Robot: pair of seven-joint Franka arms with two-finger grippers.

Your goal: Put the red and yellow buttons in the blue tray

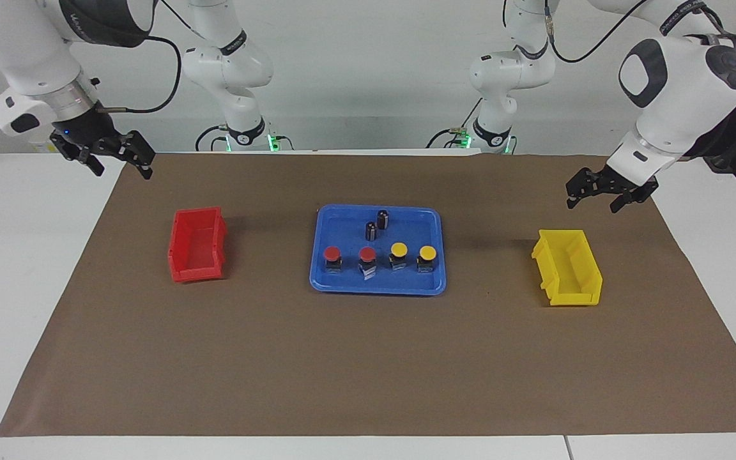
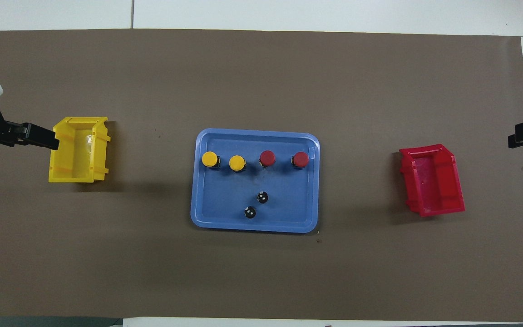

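The blue tray (image 1: 377, 286) is seen at the middle of the counter (image 1: 342, 370), on the brown mat (image 1: 368, 358). The red and yellow buttons are stood upright in it in one row along the tray's edge farthest from the robots: two red buttons (image 1: 332, 254) toward the right arm's end, two yellow buttons (image 1: 427, 253) toward the left arm's end. Two black cylinders (image 1: 382, 218) are stood in the tray nearer to the robots.

A red bin (image 1: 197, 245) is placed toward the right arm's end of the counter, a yellow bin (image 1: 567, 267) toward the left arm's end.

The left tool (image 1: 609, 191) is held in the air over the mat near the counter's left-arm end, fingers spread wide, nothing gripped. The right tool (image 1: 110, 153) is held over the mat's edge at the right arm's end, likewise spread wide and empty.
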